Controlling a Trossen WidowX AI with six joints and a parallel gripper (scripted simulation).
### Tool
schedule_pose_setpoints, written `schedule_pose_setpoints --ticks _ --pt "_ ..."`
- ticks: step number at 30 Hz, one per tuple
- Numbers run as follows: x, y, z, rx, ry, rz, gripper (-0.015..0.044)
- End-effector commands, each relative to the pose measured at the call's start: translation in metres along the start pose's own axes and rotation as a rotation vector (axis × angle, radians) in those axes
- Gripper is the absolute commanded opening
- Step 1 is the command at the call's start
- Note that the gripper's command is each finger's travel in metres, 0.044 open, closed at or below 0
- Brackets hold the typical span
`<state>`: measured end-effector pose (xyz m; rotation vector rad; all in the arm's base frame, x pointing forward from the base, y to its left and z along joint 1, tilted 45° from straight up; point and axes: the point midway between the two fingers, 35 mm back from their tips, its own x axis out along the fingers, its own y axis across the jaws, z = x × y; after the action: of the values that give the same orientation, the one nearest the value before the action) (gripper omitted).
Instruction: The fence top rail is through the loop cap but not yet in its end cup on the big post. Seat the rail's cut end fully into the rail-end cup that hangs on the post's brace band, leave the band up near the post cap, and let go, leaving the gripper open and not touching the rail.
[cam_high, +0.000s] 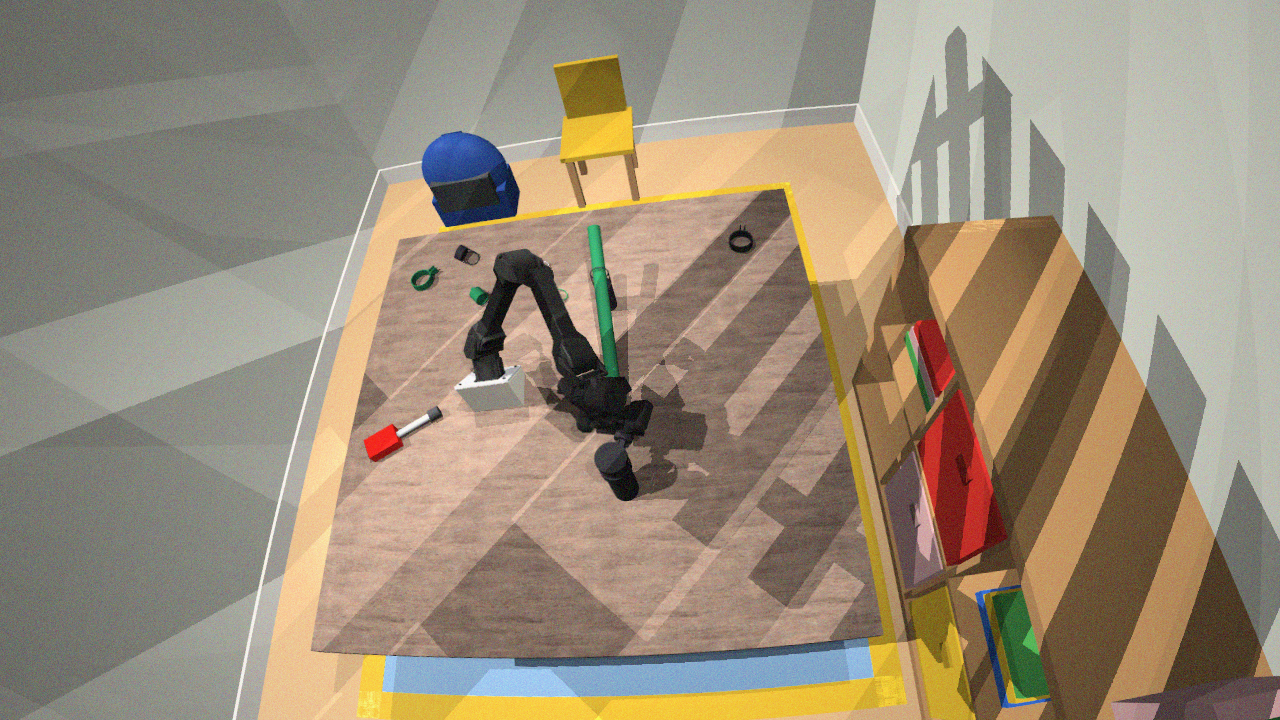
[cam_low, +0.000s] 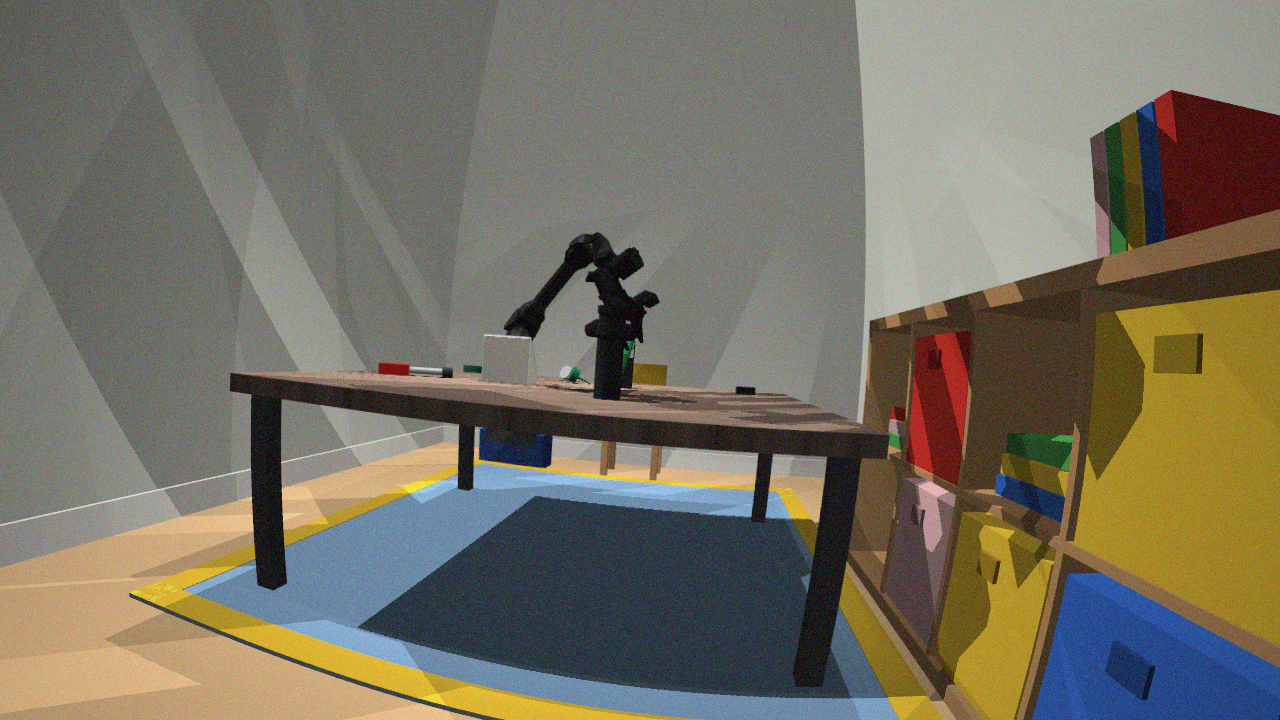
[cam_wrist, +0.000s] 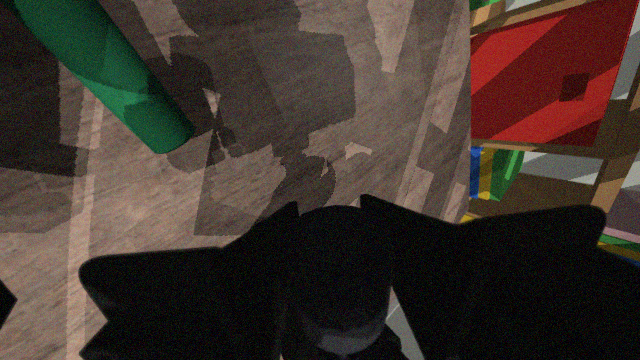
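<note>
The gripper (cam_wrist: 330, 210) is clamped on the dark rail-end cup (cam_wrist: 335, 270) by the post (cam_high: 617, 470); the green rail (cam_wrist: 107, 75) lies ahead-left, its cut end outside the cup, so seating and release remain
</note>
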<state>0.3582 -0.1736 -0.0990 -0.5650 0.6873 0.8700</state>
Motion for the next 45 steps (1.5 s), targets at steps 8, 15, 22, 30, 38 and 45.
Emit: schedule_pose_setpoints --ticks 8,15,22,30,38,45 --pt "-0.004 0.007 -0.001 -0.086 -0.046 -0.001 0.0000" --pt "-0.007 0.013 -0.002 -0.141 -0.077 -0.001 0.0000" --pt "-0.010 0.018 -0.003 -0.203 -0.112 -0.001 0.0000" --pt "-0.013 0.023 -0.005 -0.256 -0.142 0.000 0.0000" --pt "-0.016 0.028 -0.007 -0.310 -0.172 0.001 0.0000" --pt "-0.018 0.032 -0.009 -0.355 -0.198 0.000 0.0000"
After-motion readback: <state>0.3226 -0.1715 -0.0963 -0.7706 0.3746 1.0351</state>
